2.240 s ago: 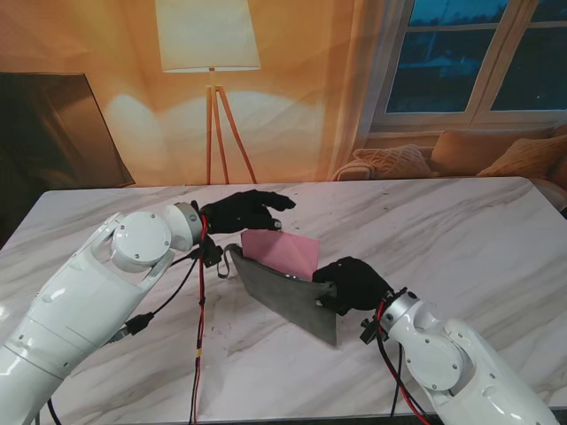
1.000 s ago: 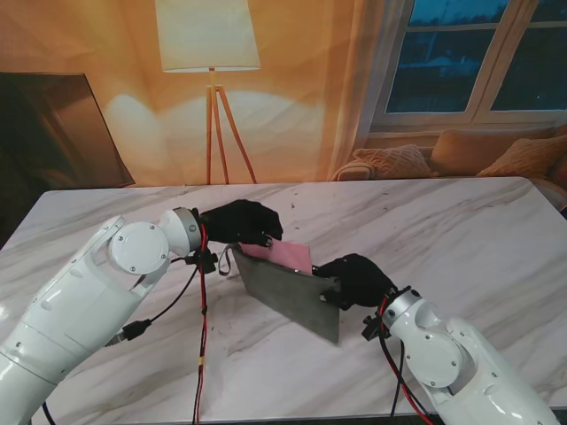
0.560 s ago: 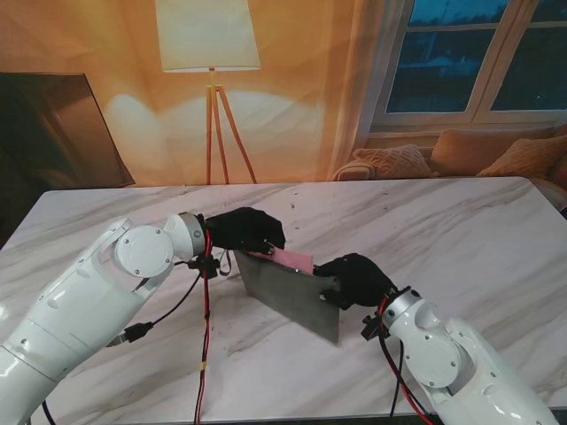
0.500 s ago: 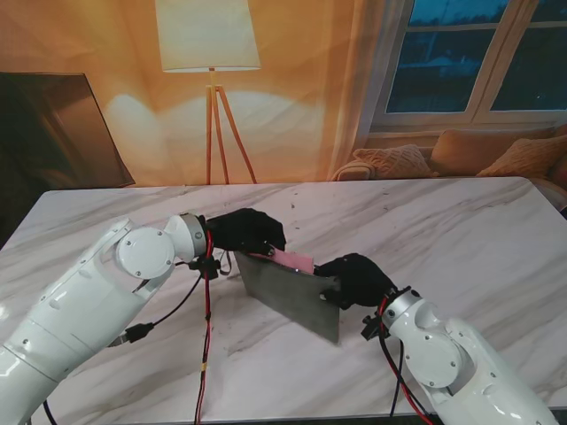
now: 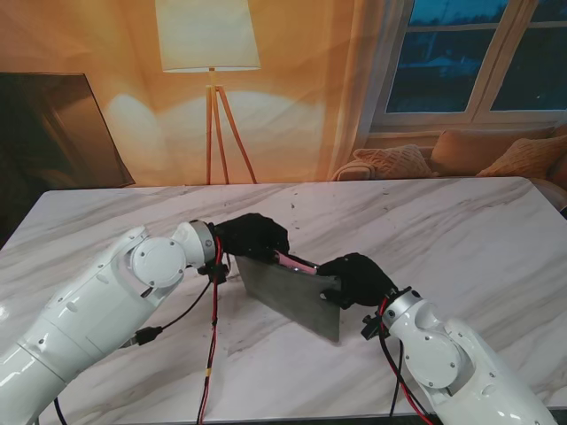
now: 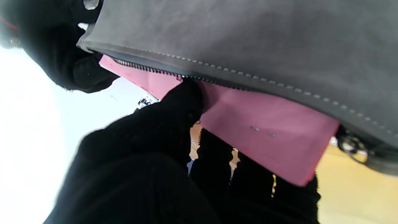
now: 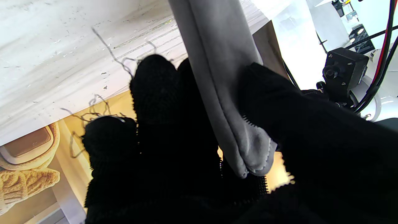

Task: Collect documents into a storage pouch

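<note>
Most of pink document [image 6: 261, 124] hidden inside grey pouch [image 5: 292, 297]

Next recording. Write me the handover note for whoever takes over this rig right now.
Left hand: shut on the pink document, pressing it into the pouch mouth.
Right hand: shut on the grey pouch, held tilted above the marble table.
Done: most of the document is past the zipper.
Left: push the last pink strip in, release, zip if required.

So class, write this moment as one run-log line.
left hand: pushing pink paper into pouch | right hand: gripping pouch end | paper: mostly inside | zip: open
</note>
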Motion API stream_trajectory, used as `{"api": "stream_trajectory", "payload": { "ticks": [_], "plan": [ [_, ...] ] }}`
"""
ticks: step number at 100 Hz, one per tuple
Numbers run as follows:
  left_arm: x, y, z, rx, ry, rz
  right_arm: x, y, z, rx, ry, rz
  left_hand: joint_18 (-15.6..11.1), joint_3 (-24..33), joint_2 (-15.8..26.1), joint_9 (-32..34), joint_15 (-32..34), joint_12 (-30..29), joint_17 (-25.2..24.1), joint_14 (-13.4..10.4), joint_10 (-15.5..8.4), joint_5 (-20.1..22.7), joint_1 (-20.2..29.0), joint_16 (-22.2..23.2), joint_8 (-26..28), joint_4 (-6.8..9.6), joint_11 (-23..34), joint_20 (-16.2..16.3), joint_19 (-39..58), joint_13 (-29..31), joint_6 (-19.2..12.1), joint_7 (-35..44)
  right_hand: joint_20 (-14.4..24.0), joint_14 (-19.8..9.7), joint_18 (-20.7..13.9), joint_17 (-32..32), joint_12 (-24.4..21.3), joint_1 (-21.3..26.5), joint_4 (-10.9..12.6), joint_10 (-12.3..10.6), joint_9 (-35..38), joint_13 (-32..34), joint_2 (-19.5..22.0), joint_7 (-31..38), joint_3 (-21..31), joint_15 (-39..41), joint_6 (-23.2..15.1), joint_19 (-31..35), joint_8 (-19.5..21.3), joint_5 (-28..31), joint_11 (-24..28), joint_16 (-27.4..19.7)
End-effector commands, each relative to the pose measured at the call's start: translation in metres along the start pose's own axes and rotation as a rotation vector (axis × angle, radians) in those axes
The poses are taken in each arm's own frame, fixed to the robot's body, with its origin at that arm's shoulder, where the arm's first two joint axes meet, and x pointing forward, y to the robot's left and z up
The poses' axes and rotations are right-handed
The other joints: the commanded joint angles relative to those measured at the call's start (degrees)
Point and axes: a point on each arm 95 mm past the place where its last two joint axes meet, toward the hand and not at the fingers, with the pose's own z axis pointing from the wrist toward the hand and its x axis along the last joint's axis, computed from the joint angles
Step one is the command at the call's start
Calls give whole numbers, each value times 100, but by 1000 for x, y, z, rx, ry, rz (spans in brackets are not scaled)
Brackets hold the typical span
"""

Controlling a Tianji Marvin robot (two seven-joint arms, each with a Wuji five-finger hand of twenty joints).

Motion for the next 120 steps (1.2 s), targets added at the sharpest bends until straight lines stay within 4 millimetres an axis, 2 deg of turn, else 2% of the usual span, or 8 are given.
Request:
{"api": "stream_trajectory", "payload": {
  "ticks": [1, 43, 65, 90, 97, 108, 112, 120],
  "plan": [
    [2, 8, 4, 1, -4, -44, 0, -2, 0, 14, -3, 2, -55, 49, 155, 339, 248, -208, 139, 354, 130, 98, 265, -25, 292, -89, 266, 202, 266, 384, -134, 325, 81, -177, -50, 16, -29, 70, 252, 90, 144, 20, 304, 505, 199, 19, -545, 166, 30, 188, 118, 78],
    [6, 15, 10, 135, -40, -256, -1, -2, -2, 15, -12, 6, 86, 192, 257, 493, 289, -273, 373, 471, 216, 197, 316, -142, 1102, -155, 344, 301, 390, 703, -159, 248, 79, -162, -49, -27, -42, 24, 239, 79, 18, -38, 433, 385, 98, -27, -474, 138, -73, -10, 59, 62],
    [-2, 21, 5, 97, -67, -255, -4, 2, -3, -1, -16, -3, -340, 89, 286, 396, -173, -526, -522, 321, 3, 112, 344, -354, 989, -160, -40, 204, -63, 133, -155, 186, 85, -185, -52, -44, -21, -173, 245, 56, -83, -67, 344, 343, 80, -52, -437, 123, -120, -124, 30, 60],
    [-7, 21, -4, 59, -77, -140, -4, 2, -3, -2, -16, -6, -701, -14, 86, 176, -899, -715, -1473, 34, -236, -140, 253, -307, 238, -63, -702, 17, -481, -850, -162, 96, 91, -189, -58, -44, -1, -215, 234, 68, -56, -69, 340, 379, 105, -56, -442, 119, -116, -93, 62, 64],
    [-7, 21, -6, 48, -77, -116, -4, 2, -3, -2, -15, -6, -752, -10, 32, -292, -1144, -603, -1761, -29, -150, -237, 35, -451, 189, -28, -835, -111, -613, -1255, -163, -1, 92, -190, -59, -44, 2, -216, 233, 68, -51, -71, 339, 384, 108, -53, -450, 118, -119, -90, 69, 67],
    [-8, 21, -8, 30, -75, -81, -3, 2, -3, 1, -15, -6, -732, -17, 2, -1608, -1575, -508, -1968, -125, -14, -270, -242, -544, 170, 28, -407, -486, -1127, -1948, -91, -114, 93, -193, -62, -45, 4, -220, 231, 67, -38, -65, 339, 397, 112, -47, -449, 117, -120, -78, 80, 70],
    [-8, 21, -8, 26, -72, -75, -3, 2, -3, 1, -15, -6, -697, -56, 6, -2129, -1851, -1168, -1961, -178, 26, -359, -342, -647, 177, 42, -265, -603, -1525, -2187, -65, -358, 94, -195, -63, -45, 3, -220, 231, 71, -37, -65, 338, 401, 112, -47, -450, 117, -121, -75, 81, 71],
    [-7, 20, -9, 28, -67, -72, -3, 2, -3, 3, -17, -5, -664, -180, 21, -2550, -2160, -1421, -1969, -208, 68, -546, -484, -808, 226, 55, -400, -640, -1907, -2410, -58, -752, 94, -194, -72, -47, 2, -220, 230, 71, -32, -58, 335, 407, 115, -43, -458, 113, -122, -70, 85, 73]
  ]
}}
